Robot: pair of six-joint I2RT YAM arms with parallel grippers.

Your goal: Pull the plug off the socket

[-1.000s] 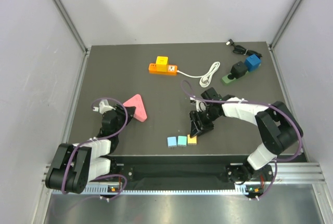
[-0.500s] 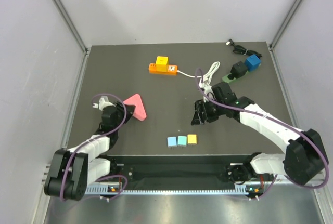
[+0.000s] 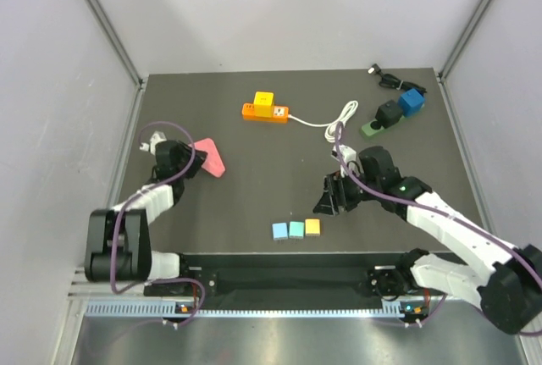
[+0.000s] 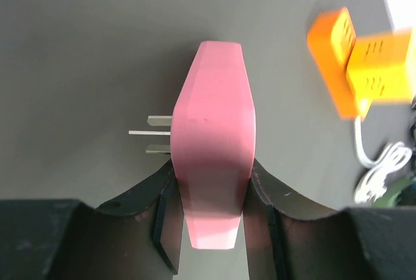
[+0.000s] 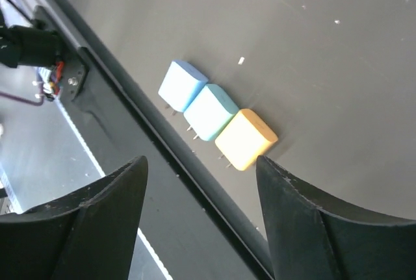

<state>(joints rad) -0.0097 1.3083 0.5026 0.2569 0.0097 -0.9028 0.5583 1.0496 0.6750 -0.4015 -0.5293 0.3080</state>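
Top view: your left gripper (image 3: 193, 162) has swung further left vs 1 s ago, w/ the pink plug (image 3: 212, 158) clamped. The right gripper (image 3: 330, 200) has backed off the small cubes (image 3: 295, 229). The yellow plug (image 3: 264, 98) sits in the orange socket (image 3: 250, 112) at the back, so the pull isn't started.
Left wrist: fingers pinch the pink plug's sides, prongs bare.
Right wrist: jaws wide apart, empty.

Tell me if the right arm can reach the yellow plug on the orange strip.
Probably yes. The right tool is open and empty, and bare table lies between it and the yellow plug on the orange strip; the left tool, gripping a pink plug, is aside.
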